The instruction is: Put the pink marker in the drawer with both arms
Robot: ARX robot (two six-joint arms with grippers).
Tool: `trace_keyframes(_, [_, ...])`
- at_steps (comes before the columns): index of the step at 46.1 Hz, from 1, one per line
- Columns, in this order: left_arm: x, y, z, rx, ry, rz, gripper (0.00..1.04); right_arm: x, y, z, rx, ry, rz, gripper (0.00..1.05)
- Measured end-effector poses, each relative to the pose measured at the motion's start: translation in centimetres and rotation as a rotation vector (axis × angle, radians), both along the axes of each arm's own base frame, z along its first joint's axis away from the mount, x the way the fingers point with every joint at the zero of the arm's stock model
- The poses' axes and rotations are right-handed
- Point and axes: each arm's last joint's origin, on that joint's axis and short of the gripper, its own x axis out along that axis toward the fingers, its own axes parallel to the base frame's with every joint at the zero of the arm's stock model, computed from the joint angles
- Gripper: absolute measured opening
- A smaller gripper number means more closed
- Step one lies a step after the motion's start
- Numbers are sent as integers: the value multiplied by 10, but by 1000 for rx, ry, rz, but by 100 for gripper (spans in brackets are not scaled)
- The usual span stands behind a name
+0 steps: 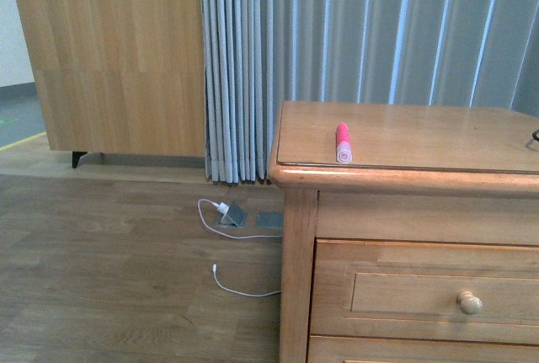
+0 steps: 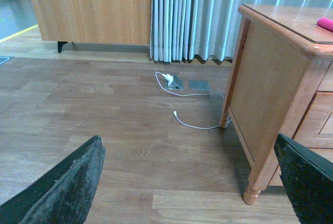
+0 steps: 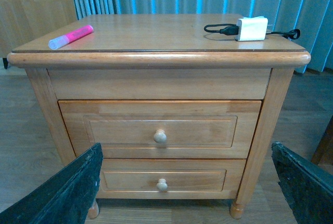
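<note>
The pink marker [image 1: 343,141] lies on the top of the wooden nightstand [image 1: 404,140], pale cap toward the front edge; it also shows in the right wrist view [image 3: 71,37] and its tip in the left wrist view [image 2: 325,24]. The drawer [image 3: 160,129] is the upper one, shut, with a round cream knob [image 3: 160,136]; its knob shows in the front view [image 1: 469,302]. My left gripper [image 2: 190,182] is open and empty above the floor, left of the nightstand. My right gripper [image 3: 187,187] is open and empty, facing the drawer fronts from a distance.
A white charger with a black cable [image 3: 252,28] lies on the nightstand's far right. A lower drawer [image 3: 162,181] sits beneath. A white cable and floor socket [image 1: 236,216] lie on the wood floor by grey curtains [image 1: 337,34]. A wooden cabinet [image 1: 118,51] stands far left.
</note>
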Motion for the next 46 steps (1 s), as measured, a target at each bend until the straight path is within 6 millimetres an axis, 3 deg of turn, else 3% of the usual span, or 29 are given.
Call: trace_keyframes(46, [0, 0, 0, 0, 0, 0, 99, 0, 0, 0, 0, 0, 0, 96])
